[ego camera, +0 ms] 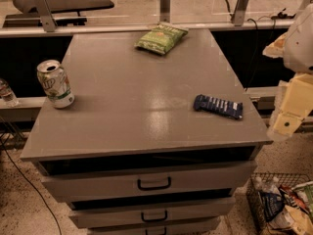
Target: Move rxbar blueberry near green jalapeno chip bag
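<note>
The rxbar blueberry (218, 106) is a dark-blue flat wrapper with white lettering, lying on the grey cabinet top (137, 92) near its right front edge. The green jalapeno chip bag (161, 37) lies at the far edge of the top, right of centre. My gripper (288, 115) hangs with the pale arm at the right edge of the view, beside the cabinet and to the right of the bar, not touching it.
A green-and-white soda can (55, 83) stands upright at the left edge of the top. Drawers with dark handles (154, 183) face me below. A wire basket of bottles and bags (283, 204) sits on the floor at the lower right. A rail runs behind the cabinet.
</note>
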Available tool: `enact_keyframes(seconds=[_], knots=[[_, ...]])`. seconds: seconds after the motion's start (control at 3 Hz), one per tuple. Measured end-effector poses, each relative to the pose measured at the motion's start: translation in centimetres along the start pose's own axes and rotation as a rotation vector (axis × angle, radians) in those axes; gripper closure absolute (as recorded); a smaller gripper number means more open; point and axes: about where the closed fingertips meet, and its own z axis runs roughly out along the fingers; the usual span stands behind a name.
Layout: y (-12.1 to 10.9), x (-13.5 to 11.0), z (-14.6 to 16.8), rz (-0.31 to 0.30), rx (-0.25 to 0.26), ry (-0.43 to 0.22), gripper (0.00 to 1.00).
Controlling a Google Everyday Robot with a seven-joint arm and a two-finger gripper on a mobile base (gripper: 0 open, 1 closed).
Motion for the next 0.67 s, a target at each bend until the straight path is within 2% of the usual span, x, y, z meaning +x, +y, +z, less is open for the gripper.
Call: enact_keyframes(seconds=[0.33,0.67], knots=[[-0.3,-0.2,0.1,-0.009,0.007,-0.014,0.0],[-2.1,-0.6,2.7,-0.036,0.013,-0.054,0.0]])
